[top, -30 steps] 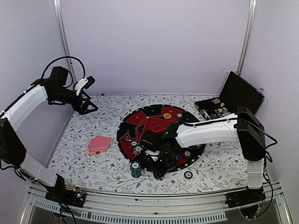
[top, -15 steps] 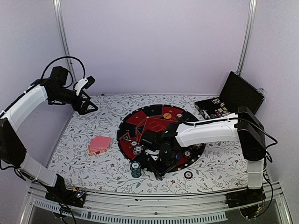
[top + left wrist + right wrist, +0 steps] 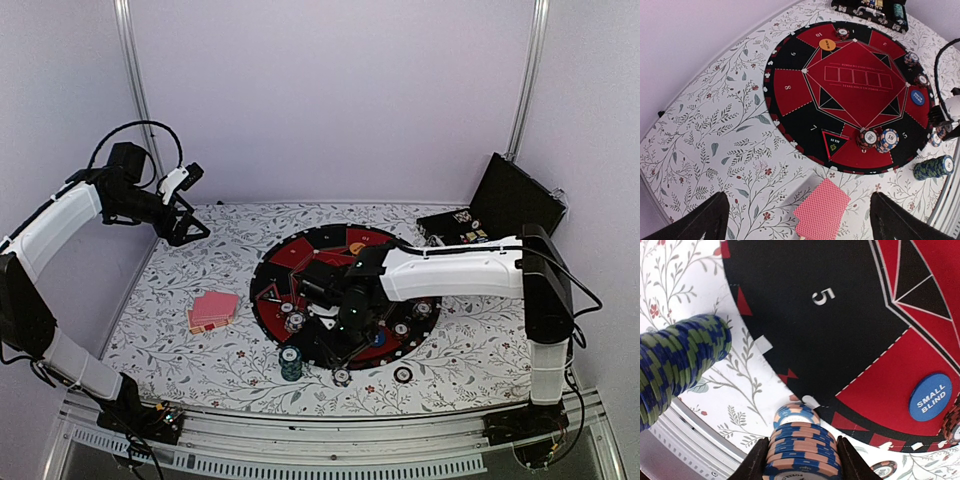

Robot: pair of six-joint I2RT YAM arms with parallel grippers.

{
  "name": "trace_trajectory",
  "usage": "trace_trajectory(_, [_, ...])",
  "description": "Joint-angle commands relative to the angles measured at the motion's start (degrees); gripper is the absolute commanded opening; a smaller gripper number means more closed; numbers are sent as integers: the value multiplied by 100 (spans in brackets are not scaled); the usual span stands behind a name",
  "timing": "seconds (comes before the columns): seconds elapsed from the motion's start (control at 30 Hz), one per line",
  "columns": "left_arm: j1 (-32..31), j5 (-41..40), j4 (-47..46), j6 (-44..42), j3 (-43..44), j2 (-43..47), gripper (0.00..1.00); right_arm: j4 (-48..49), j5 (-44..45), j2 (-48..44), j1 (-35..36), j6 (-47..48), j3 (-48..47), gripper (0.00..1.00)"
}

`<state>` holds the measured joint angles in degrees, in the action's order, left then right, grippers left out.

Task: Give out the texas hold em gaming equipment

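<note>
My right gripper (image 3: 802,460) is shut on a short stack of blue-and-tan poker chips (image 3: 802,452), held over the near edge of the round red-and-black mat (image 3: 840,315). One more blue-and-tan chip (image 3: 796,415) lies just beyond the stack at the mat's rim. In the top view the right gripper (image 3: 345,335) hangs over the mat's front. A tall green-and-blue chip stack (image 3: 291,362) stands left of it. Pink-red-backed cards (image 3: 822,210) lie fanned left of the mat. My left gripper (image 3: 188,232) is raised at the back left, open and holding nothing.
On the mat sit an orange disc (image 3: 827,44), a blue small-blind disc (image 3: 930,396) and small chip piles (image 3: 879,140). A loose chip (image 3: 403,375) lies on the cloth near the front. The black hinged case (image 3: 505,205) stands open at the back right.
The right gripper's jaws have closed in on the blue-and-tan stack, and it has drawn back a little from the mat's front edge. A single chip now shows there. The left arm has not moved.
</note>
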<state>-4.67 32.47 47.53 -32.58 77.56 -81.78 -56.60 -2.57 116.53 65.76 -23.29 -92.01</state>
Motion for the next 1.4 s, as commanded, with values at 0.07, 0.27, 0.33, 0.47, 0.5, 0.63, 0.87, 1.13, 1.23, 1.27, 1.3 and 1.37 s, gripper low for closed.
trace_trajectory(0.07, [-46,8,57,-34,59,-5,100,-107,440,-294,-757,266,-343,32])
trace_trajectory(0.27, [-40,-3,82,-46,31,8,100,-42,605,-21,-1549,673,-965,31])
trace_trajectory(0.33, [-43,-4,81,-59,31,13,100,-20,698,135,-1805,801,-1219,31])
trace_trajectory(0.47, [-48,31,81,-48,55,-26,100,77,795,531,-2352,1000,-1757,31])
trace_trajectory(0.5, [-42,47,81,-47,64,-37,100,86,827,689,-2475,1028,-1917,30])
trace_trajectory(0.63, [-51,82,81,-22,92,-115,100,81,869,1290,-2812,1110,-2678,29])
trace_trajectory(0.87, [-48,39,82,-64,108,-175,100,55,941,2247,-3107,1218,-3677,29])
trace_trajectory(1.13, [-47,43,81,-107,185,-285,100,205,782,2480,-3370,1168,-3728,27])
trace_trajectory(1.23, [-46,53,82,-117,197,-310,100,148,812,2448,-3391,1209,-3724,27])
trace_trajectory(1.27, [-45,59,81,-117,200,-317,100,123,826,2439,-3400,1224,-3709,27])
trace_trajectory(1.3, [-51,61,81,-125,192,-321,100,100,864,2412,-3409,1229,-3668,27])
trace_trajectory(1.37, [-39,66,75,-134,185,-321,100,107,912,2350,-3458,1224,-3504,27])
